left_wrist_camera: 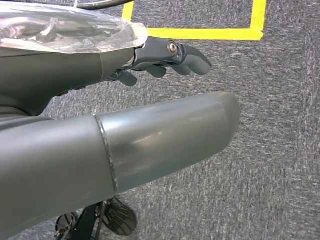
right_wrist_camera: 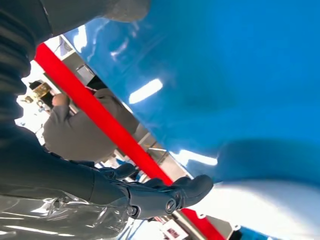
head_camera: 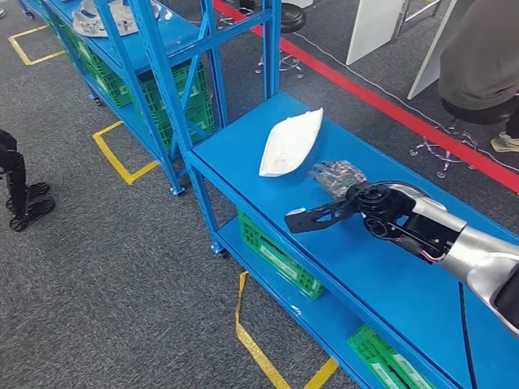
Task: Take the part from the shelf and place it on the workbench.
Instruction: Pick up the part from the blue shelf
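Diagonally across workbench (head_camera: pixel 392 275), part (head_camera: pixel 290 143), tip far-right

One white part (head_camera: pixel 290 142), several green crates (head_camera: pixel 278 255)

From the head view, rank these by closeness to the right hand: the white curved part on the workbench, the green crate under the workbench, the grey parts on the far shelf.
1. White curved part, on the blue top just beyond the right hand.
2. Green crate, on the lower level below.
3. Grey parts, on the far shelf at the upper left.
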